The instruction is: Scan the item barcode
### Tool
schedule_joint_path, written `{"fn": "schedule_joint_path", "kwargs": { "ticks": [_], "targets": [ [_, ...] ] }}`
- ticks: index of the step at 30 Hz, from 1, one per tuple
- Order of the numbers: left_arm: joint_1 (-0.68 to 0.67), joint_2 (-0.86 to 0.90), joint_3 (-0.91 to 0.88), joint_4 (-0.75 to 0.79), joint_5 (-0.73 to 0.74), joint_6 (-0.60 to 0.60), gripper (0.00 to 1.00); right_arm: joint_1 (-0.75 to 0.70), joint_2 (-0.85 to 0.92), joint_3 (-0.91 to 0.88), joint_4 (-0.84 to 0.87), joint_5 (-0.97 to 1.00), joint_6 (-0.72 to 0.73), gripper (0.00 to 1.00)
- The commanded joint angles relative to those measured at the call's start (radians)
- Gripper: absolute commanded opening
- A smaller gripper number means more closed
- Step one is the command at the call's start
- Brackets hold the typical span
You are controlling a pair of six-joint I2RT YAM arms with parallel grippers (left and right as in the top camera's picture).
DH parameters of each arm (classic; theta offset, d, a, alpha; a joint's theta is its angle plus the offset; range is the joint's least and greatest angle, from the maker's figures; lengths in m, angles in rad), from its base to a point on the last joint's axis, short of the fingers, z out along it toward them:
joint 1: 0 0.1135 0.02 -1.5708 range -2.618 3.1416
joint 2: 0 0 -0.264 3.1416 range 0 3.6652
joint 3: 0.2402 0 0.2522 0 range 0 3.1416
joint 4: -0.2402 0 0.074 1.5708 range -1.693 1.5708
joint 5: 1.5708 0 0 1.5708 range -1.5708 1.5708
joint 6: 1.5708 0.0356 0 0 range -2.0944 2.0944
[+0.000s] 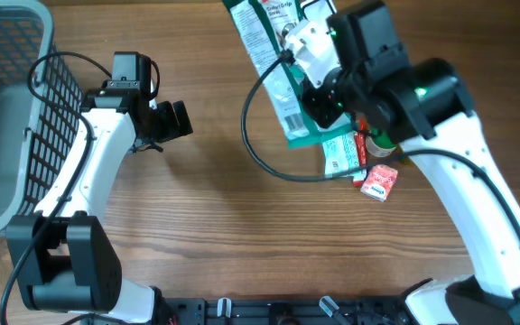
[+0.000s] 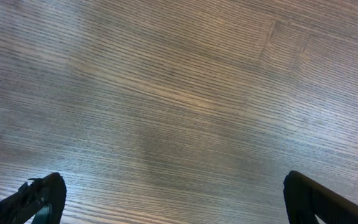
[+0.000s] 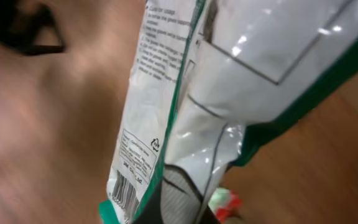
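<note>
The item is a white and green pouch [image 1: 267,56] with printed text, held up above the table at the top centre. My right gripper [image 1: 317,101] is shut on the pouch's lower end. In the right wrist view the pouch [image 3: 229,74] fills the frame, pinched edge-on in my right gripper [image 3: 180,206]. A barcode [image 3: 125,195] shows on its lower left panel, near the fingers. My left gripper [image 1: 177,119] hovers at the left over bare wood. In its own view the left gripper [image 2: 171,190] stands wide open with nothing between its fingers.
A grey wire basket [image 1: 47,101] stands at the left edge beside the left arm. Under the right arm lie a green and white box [image 1: 342,152] and a small red and white box [image 1: 379,181]. A black cable [image 1: 258,149] loops from the right wrist.
</note>
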Motion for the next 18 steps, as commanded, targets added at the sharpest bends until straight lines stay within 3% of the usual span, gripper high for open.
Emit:
{"fn": "schedule_joint_path", "kwargs": {
  "ticks": [1, 10, 18],
  "targets": [
    [0.003, 0.012, -0.002, 0.0, -0.01, 0.009, 1.0, 0.003, 0.037, 0.014, 0.087, 0.225, -0.119, 0.04],
    [0.003, 0.012, -0.002, 0.0, -0.01, 0.009, 1.0, 0.003, 0.184, 0.011, 0.344, 0.443, -0.473, 0.04],
    [0.003, 0.012, -0.002, 0.0, -0.01, 0.009, 1.0, 0.003, 0.314, 0.01, 0.586, 0.599, -0.687, 0.04]
  ]
}}
